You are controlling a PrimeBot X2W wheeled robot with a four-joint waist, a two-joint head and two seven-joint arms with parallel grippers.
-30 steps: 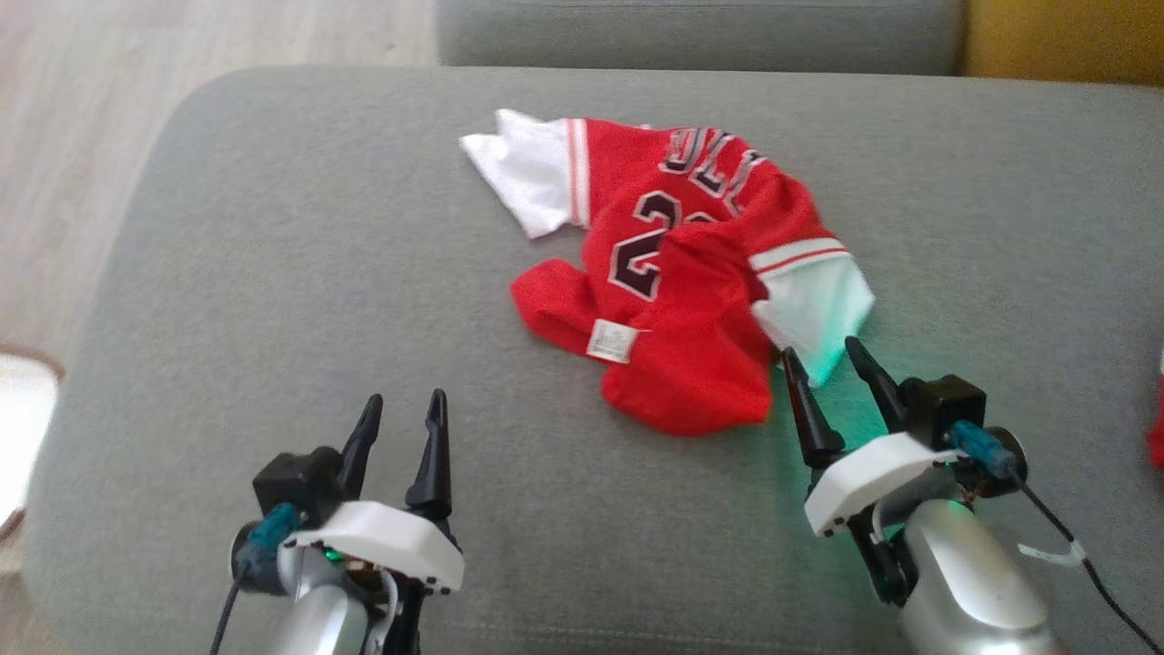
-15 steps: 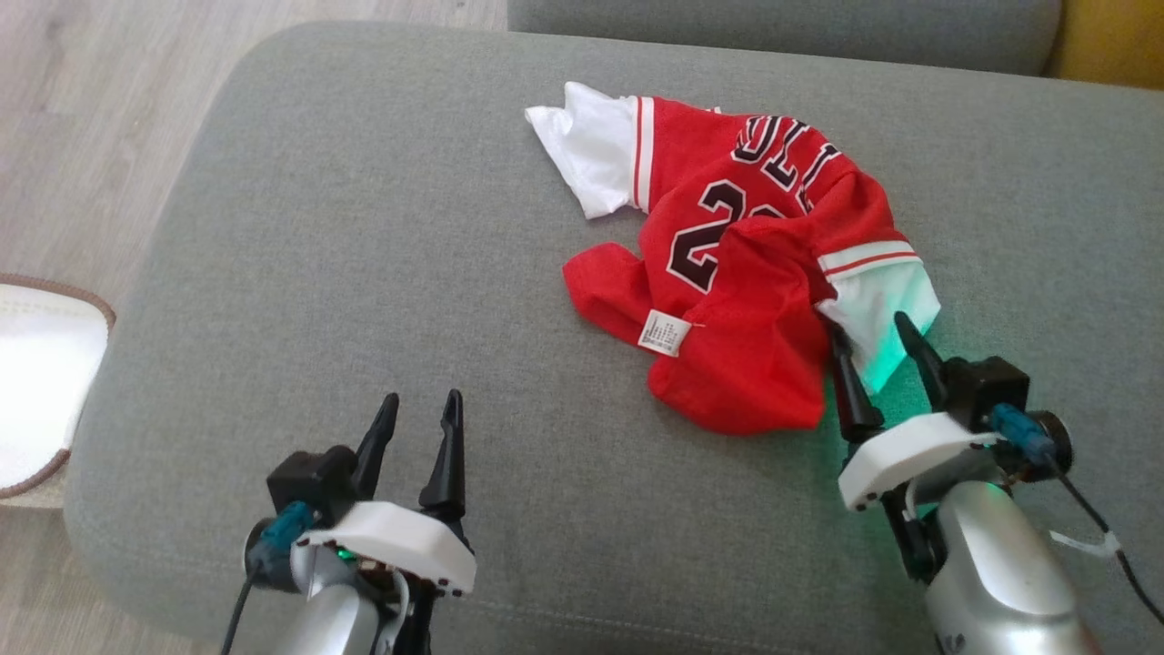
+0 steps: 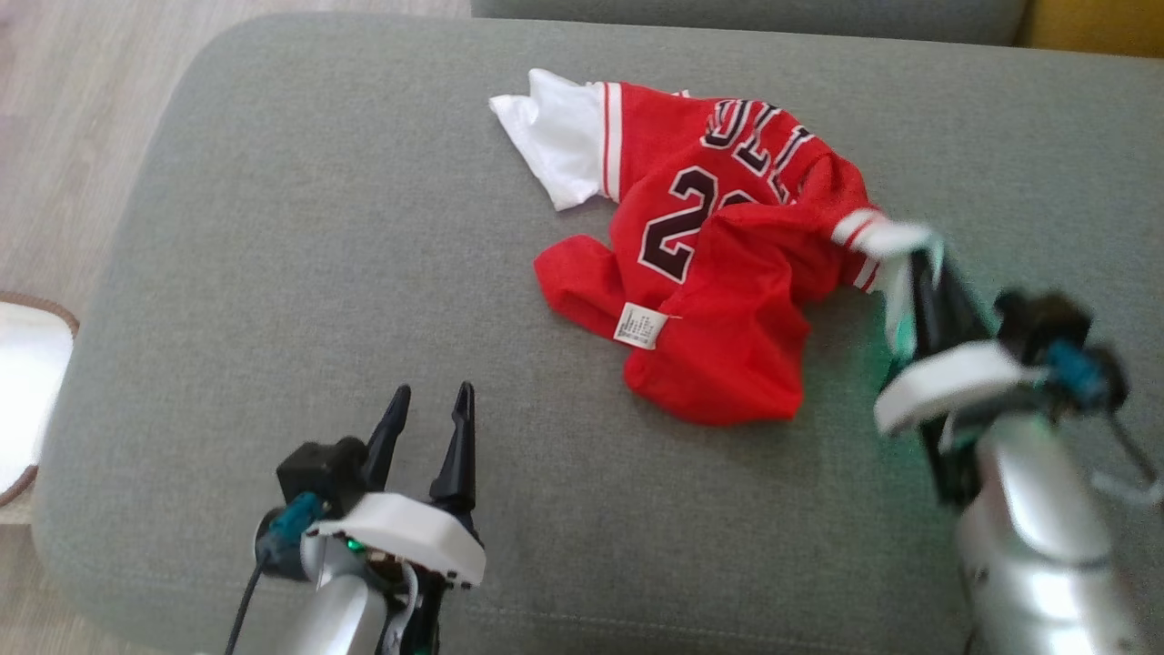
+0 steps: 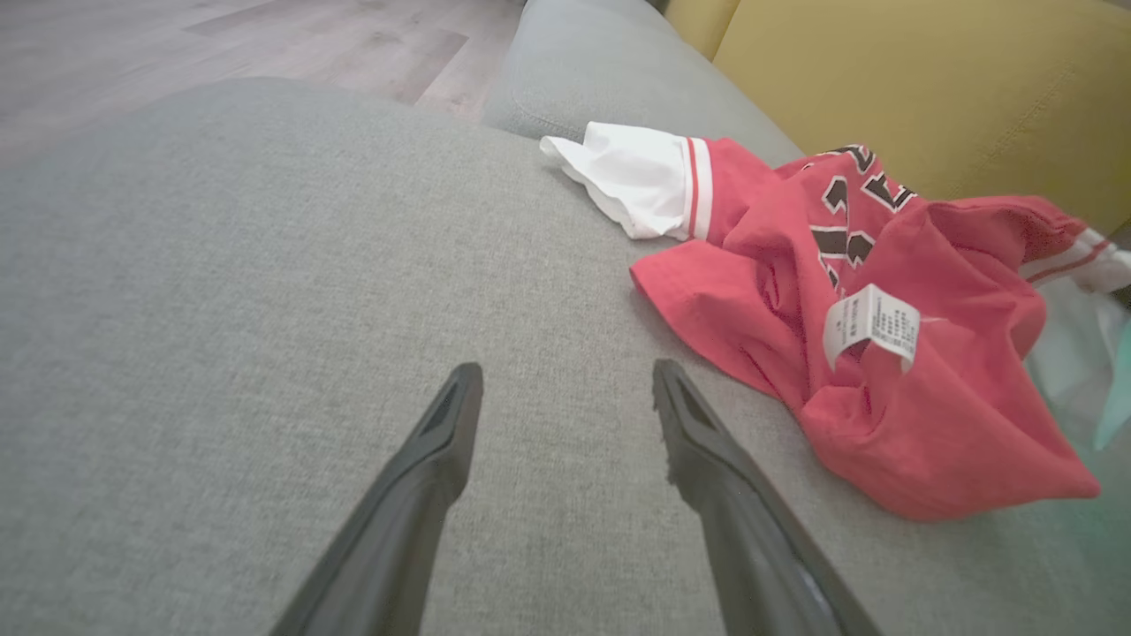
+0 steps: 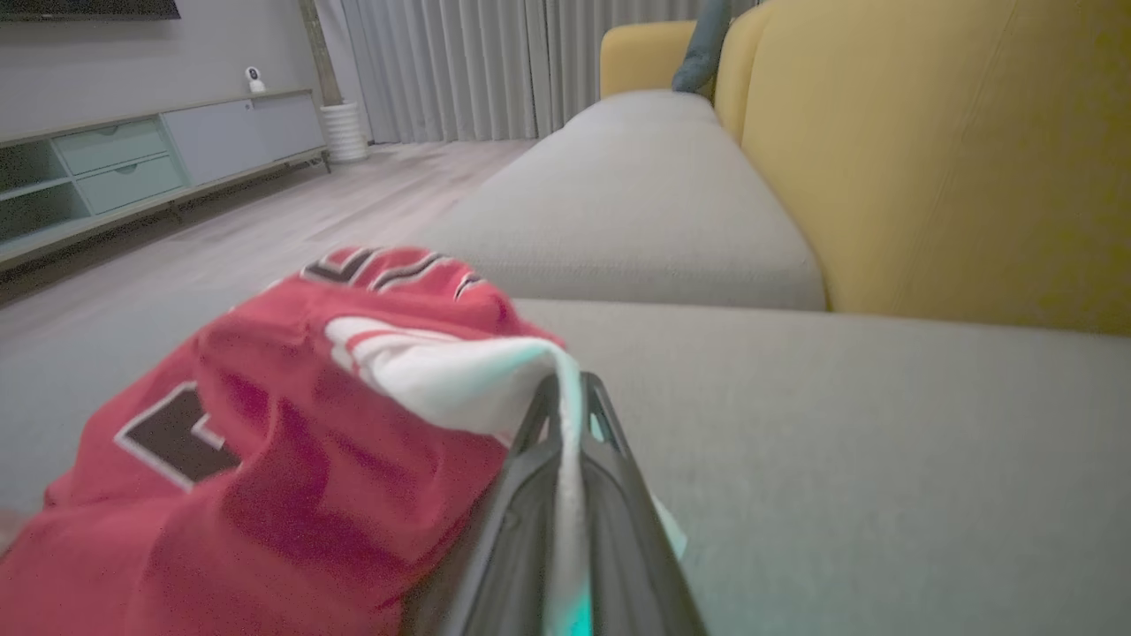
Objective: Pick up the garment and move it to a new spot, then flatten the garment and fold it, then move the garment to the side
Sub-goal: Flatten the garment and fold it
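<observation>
The garment (image 3: 718, 246) is a red jersey with white sleeves and black numbers, lying crumpled on the grey cushion (image 3: 273, 255). My right gripper (image 3: 918, 264) is shut on its white right sleeve and has that sleeve raised off the cushion. In the right wrist view the white cloth (image 5: 459, 380) is pinched between the closed fingers of the right gripper (image 5: 565, 389), with the red body (image 5: 247, 495) hanging to the left. My left gripper (image 3: 432, 400) stands open over bare cushion, well short of the jersey's lower left edge. The left wrist view has the left gripper (image 4: 565, 375) open, the garment (image 4: 884, 353) to its right.
A second grey cushion (image 5: 645, 203) lies beyond, with a yellow sofa back (image 5: 954, 150) alongside. Wooden floor (image 3: 64, 109) runs past the cushion's left edge, where a white round object (image 3: 23, 391) sits. A white tag (image 3: 638, 326) sticks out of the jersey.
My right gripper has closed on the white right sleeve and lifted it up and back. The head camera has shifted. The left gripper stays open in place.
</observation>
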